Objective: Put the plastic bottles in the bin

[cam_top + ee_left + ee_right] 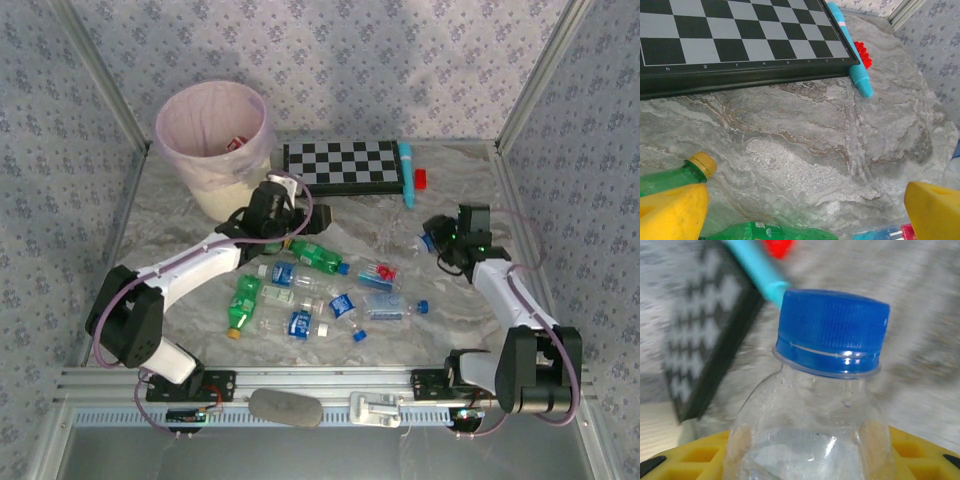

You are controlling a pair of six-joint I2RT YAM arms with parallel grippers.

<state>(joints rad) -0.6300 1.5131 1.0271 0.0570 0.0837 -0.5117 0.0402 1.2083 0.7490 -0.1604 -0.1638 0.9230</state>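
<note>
On the marbled counter (450,175), plastic bottles (300,322) are scattered centrally. One clear bottle (815,390), gripped by the right jaws at right, should be lifted well clear before being swung to the far-left bin (215,195). The left jaws are spread open.

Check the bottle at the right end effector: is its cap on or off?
On. The blue cap sits squarely on the neck of the clear bottle, its lower ring tight against the collar.

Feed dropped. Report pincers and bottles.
Left pincer open over green bottles. Right pincer shut on clear blue-capped bottle. Left arm close to bin.
</note>
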